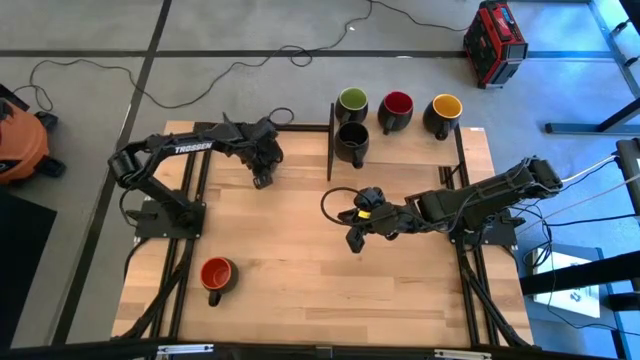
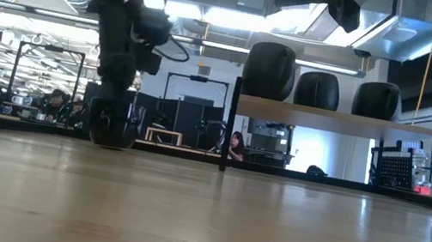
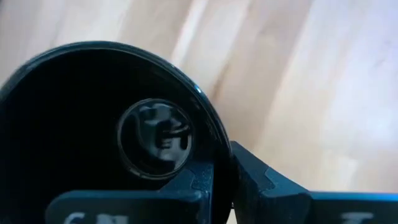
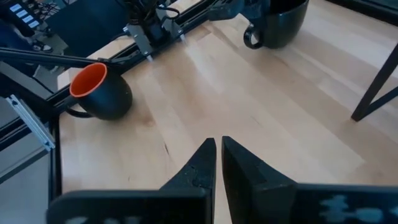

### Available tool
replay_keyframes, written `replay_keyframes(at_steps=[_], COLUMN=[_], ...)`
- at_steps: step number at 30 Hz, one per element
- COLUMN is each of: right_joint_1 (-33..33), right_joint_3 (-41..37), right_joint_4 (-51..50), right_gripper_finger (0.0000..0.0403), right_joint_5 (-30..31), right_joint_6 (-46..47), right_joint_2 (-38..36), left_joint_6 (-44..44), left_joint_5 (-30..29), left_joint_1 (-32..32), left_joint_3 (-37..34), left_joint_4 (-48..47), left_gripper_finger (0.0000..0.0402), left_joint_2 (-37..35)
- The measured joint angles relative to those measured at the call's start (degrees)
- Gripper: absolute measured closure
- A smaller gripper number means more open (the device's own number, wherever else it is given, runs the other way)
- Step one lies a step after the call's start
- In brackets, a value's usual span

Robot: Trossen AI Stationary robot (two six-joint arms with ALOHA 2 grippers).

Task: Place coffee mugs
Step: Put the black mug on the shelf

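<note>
My left gripper (image 1: 262, 172) is at the far left of the table, shut on a black-inside mug (image 3: 93, 130). That mug also shows in the low view (image 2: 113, 126) and in the right wrist view (image 4: 280, 22). My right gripper (image 1: 355, 238) hovers over the table's middle, shut and touching nothing (image 4: 219, 146). A red-inside mug (image 1: 217, 275) stands on its base near the near left corner (image 4: 99, 92). On the far shelf stand a green-inside mug (image 1: 351, 101), a red-inside mug (image 1: 397, 108), a yellow-inside mug (image 1: 446, 110) and a black mug (image 1: 351, 142). My left gripper pinches the black mug's rim (image 3: 214, 146), with one finger (image 3: 193, 183) inside the mug and the other (image 3: 261, 183) outside its wall. The fingers come from above, pointing down. The mug is upright, and in the low view its base is level with the tabletop; whether it rests there I cannot tell.
A thin dark rack with a wooden shelf (image 2: 338, 116) stands along the far edge, its upright post (image 1: 331, 140) beside the black mug. Black frame rails (image 1: 190, 200) run along both table sides. Bare wood (image 1: 300, 260) lies between the grippers and the near edge.
</note>
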Motion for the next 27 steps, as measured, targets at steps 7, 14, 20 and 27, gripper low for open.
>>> replay_keyframes(at_steps=[7, 14, 20, 27], right_joint_1=[0.0, 0.1, 5.0, 13.0], right_joint_3=[0.0, 0.0, 0.0, 0.1], right_joint_4=[-0.2, -0.2, -0.4, -1.4], right_gripper_finger=[0.0386, 0.0386, 0.0386, 0.0386], right_joint_5=[-1.7, -4.5, 0.5, 11.1], right_joint_6=[0.0, 0.4, 0.3, 1.0], right_joint_2=[0.0, 0.0, 0.0, 2.2], left_joint_6=[-7.3, -14.3, -22.0, -30.9], left_joint_5=[0.0, -0.3, -0.1, -5.3], left_joint_1=[-8.0, -18.4, -27.5, -36.7], left_joint_3=[2.4, 2.3, 3.7, 9.0], left_joint_4=[0.9, 2.4, 3.2, 4.0], left_gripper_finger=[0.0379, 0.0379, 0.0379, 0.0379], left_joint_2=[-2.3, -2.3, -2.2, -1.8])
